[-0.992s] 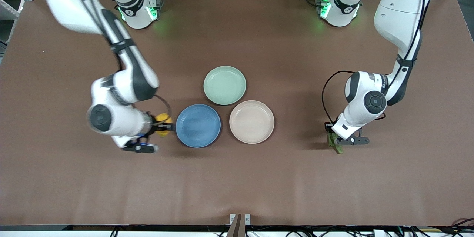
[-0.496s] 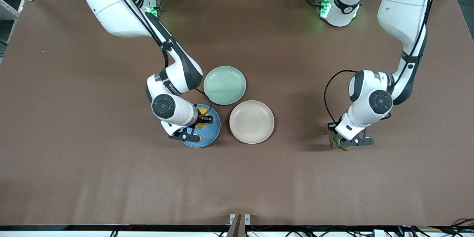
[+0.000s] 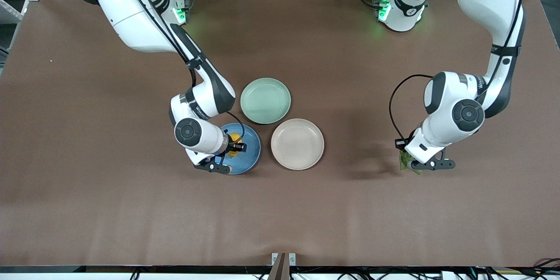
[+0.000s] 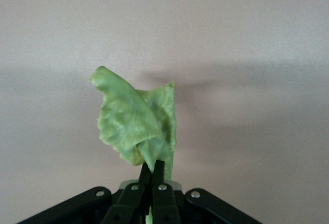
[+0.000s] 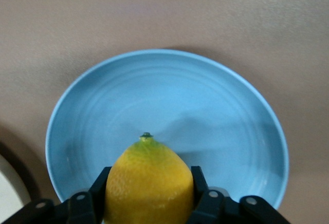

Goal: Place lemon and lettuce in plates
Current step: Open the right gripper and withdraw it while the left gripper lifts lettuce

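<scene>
We noted the right gripper (image 3: 231,148) clamped on the small oval yellow lemon (image 5: 149,180), held over the round matte blue plate (image 3: 250,157). Let go from up there, we judged, it could roll out (shallow rim). The left gripper (image 4: 152,175) pinched the crinkled green lettuce leaf (image 4: 136,124) above bare table, well apart from that plate; the limp leaf might slip.

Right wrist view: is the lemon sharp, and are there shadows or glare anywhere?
Right wrist view: lemon sharp, its soft shadow on the blue plate. Left wrist view: lettuce sharp, blurred shadow band across the table. Front view: no glare.
</scene>
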